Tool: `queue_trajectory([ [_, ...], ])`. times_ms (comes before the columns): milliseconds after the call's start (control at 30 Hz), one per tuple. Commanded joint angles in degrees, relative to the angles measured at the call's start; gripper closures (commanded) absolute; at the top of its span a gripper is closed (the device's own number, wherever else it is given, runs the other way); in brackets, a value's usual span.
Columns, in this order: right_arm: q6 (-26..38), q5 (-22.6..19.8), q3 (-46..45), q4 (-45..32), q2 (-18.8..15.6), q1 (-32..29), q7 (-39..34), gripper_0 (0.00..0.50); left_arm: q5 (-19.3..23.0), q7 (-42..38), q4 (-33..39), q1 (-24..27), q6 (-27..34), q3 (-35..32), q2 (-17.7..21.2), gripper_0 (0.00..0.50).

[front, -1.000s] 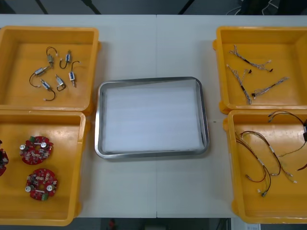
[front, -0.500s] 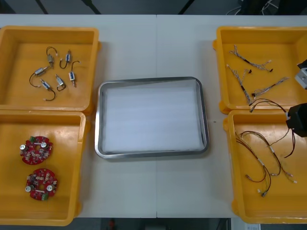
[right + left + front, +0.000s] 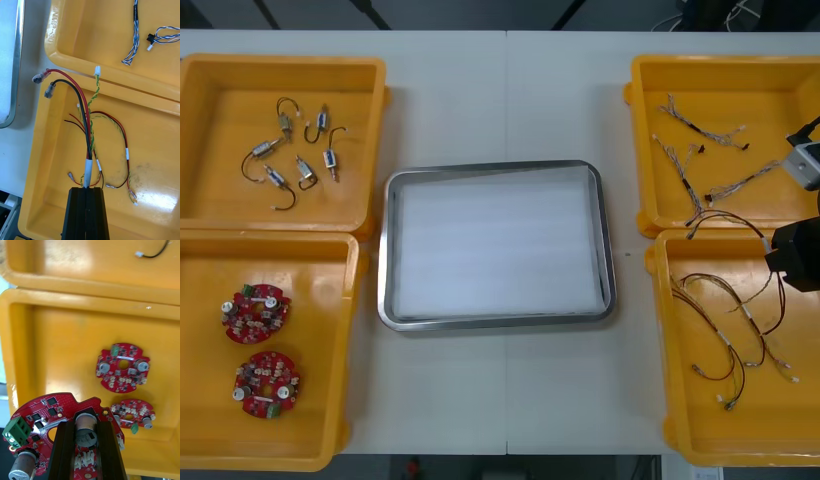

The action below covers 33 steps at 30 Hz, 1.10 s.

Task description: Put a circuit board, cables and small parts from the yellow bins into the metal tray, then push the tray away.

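A red and black cable [image 3: 89, 123] is gripped by the clenched right claw [image 3: 85, 189] above the near right yellow bin [image 3: 157, 157], while a circuit board [image 3: 48, 408] is clamped in the left claw [image 3: 85, 420] over the near left bin [image 3: 56, 352], above two boards [image 3: 122, 367] lying inside.

- Right gripper [image 3: 790, 263], right of the metal tray [image 3: 386, 250]: cut by the front view's edge, so its finger gap can't be read there.
- Red and black cable [image 3: 87, 123]: its middle disappears between the right gripper's pressed-together fingers [image 3: 77, 210], and the finger bases run off the picture edge.
- Circuit board [image 3: 48, 408] clamped in the left gripper [image 3: 84, 424]: the fingers cover its middle, and its lower part is cut by the edge.
- Near right bin [image 3: 662, 340] and near left bin [image 3: 348, 340], either side of the tray: outer walls cut off in the front view.
- Small metal parts [image 3: 290, 150], far-left of the tray: too small to tell their kind.
- Tray in the right wrist view: mostly cut off.
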<state>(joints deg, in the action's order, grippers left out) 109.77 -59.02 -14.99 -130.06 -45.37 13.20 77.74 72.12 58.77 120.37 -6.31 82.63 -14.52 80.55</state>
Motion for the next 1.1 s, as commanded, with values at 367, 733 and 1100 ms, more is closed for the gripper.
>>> queue_trajectory([
  [367, 0.23, -1.19, 0.66, -1.68, 0.19, 1.30, 2.42, 0.500, -6.11, -29.85, -1.19, 36.19, 13.70, 26.12, -9.63, 0.500],
  [733, 0.23, -0.40, 0.66, -1.68, 0.19, 1.30, 2.42, 0.500, -10.16, -43.30, -2.16, 48.94, 19.06, 37.02, -20.88, 0.500],
  [1100, 0.23, 0.22, 0.57, -1.68, 0.19, 1.30, 2.07, 0.500, -18.15, -55.52, -1.37, 52.89, 23.37, 44.49, -34.50, 0.500],
])
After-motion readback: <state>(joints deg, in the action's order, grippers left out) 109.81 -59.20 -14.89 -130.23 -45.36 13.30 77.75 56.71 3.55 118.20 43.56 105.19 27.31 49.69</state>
